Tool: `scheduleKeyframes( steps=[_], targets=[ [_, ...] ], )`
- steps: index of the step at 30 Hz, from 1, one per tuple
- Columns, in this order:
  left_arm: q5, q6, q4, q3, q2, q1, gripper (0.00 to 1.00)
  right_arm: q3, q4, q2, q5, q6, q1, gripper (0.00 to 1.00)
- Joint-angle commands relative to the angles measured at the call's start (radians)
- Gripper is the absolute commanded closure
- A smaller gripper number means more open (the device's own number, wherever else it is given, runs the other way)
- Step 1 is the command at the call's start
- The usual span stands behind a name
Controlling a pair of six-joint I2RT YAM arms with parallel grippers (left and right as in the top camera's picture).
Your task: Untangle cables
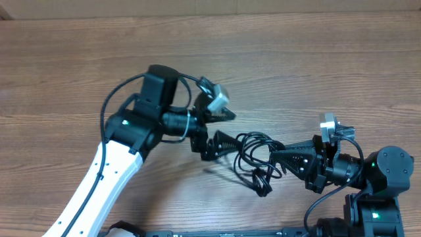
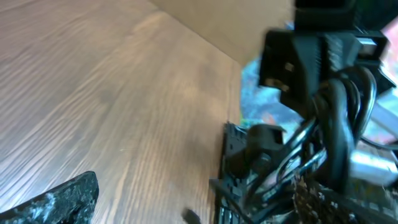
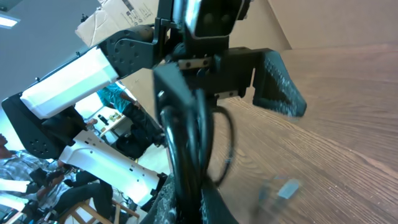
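Two arms over a bare wood table [image 1: 329, 66], one tangle between them. Cables [image 1: 253, 156] hang as a loose black knot of loops, right of centre, just beside the tips of both claws.

Right gripper [image 1: 277, 158]: jaws pinched together on the cables. The right wrist view shows strands [image 3: 183, 143] running down into its fingers, several at once by the look of it, not one cord.

Left gripper [image 1: 227, 130]: fingers spread wide, nothing between them, facing the tangle from the left side. Whether its lower finger touches a loop I can't tell.

Risks, as judgement:
- Left claw closes on a whole bunch of loops rather than one strand. Pulling apart would then cinch the knot tighter, not free it.
- Right claw holds several strands, so any pull drags the full bundle through the air.
- Cords are much thinner than the fingers, so one could slip out of a closing pinch or get missed.
- Both claws are near each other, so a reach deeper into the loops could bump fingers together.
- A plug end may snag inside a loop during a pull.
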Motion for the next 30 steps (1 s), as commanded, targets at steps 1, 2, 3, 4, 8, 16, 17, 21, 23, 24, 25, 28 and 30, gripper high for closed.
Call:
scheduleKeyframes(
  steps=[1,2,3,4,8,16,17,21,23,24,25,28,30],
  targets=[
    [-0.02,-0.089,0.003,0.013,-0.011,0.047,0.0,0.005,0.002,-0.004,0.007,-0.003,-0.001,0.96],
    [-0.011,-0.089,0.003,0.013,-0.011,0.055,0.0,0.005,0.002,-0.004,0.007,-0.003,-0.001,0.96],
    [0.007,-0.088,0.003,0.012,-0.011,0.06,0.0,0.005,0.002,-0.004,0.007,-0.003,-0.001,0.96],
    [0.042,-0.079,0.006,0.013,-0.011,0.063,0.0,0.005,0.002,-0.004,0.007,-0.003,-0.001,0.96],
    [0.178,0.023,0.007,0.012,-0.011,0.057,0.0,0.005,0.002,-0.004,0.007,-0.003,-0.001,0.96],
    [0.285,0.167,0.007,0.012,-0.011,-0.005,0.0,0.005,0.002,-0.004,0.006,-0.002,-0.001,0.96],
    [0.284,0.181,0.008,0.012,-0.011,-0.019,0.0,0.005,0.002,-0.004,0.006,-0.002,-0.001,0.96],
    [0.249,0.208,0.018,0.012,-0.011,-0.069,0.0,0.005,0.008,-0.004,0.006,0.003,-0.001,0.96],
    [0.2,0.208,0.021,0.012,-0.01,-0.087,0.0,0.005,0.014,-0.004,0.005,0.006,-0.001,0.96],
    [0.193,0.208,0.023,0.012,-0.01,-0.09,0.0,0.005,0.016,-0.004,-0.002,0.005,-0.001,0.96],
    [0.19,0.208,0.026,0.012,-0.01,-0.095,0.0,0.005,0.016,-0.004,-0.003,0.005,-0.001,0.96],
    [0.191,0.206,0.045,0.012,-0.01,-0.111,0.0,0.005,0.016,-0.004,-0.003,0.005,-0.001,0.96],
    [0.191,0.204,0.059,0.012,-0.01,-0.127,0.07,0.005,0.016,-0.004,-0.003,0.005,-0.001,0.96]
  ],
)
